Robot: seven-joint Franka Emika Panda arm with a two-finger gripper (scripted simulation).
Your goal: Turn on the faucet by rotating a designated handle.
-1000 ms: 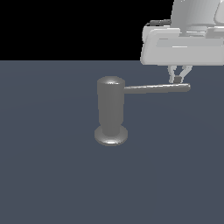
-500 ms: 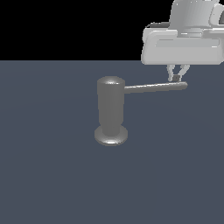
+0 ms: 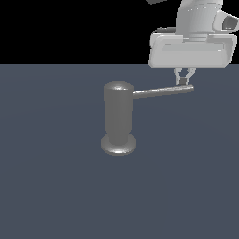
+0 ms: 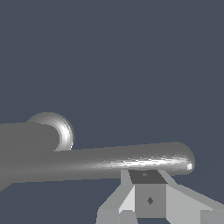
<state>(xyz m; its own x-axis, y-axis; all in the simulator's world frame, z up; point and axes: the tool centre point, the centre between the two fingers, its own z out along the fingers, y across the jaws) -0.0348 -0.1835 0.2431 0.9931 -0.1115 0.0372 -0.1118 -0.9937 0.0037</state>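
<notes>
The faucet [image 3: 117, 116] is seen as a dull grey metal cylinder with a rounded top, standing upright on a wider, flared round base. It is placed near the middle of the exterior view. The handle [image 3: 162, 92], a thin grey rod with a rounded end, is joined to the cylinder near its top and is stretched sideways toward the exterior view's right, its far end raised slightly. In the wrist view the handle [image 4: 109, 164] is shown close up, with a bright streak along its length.
</notes>
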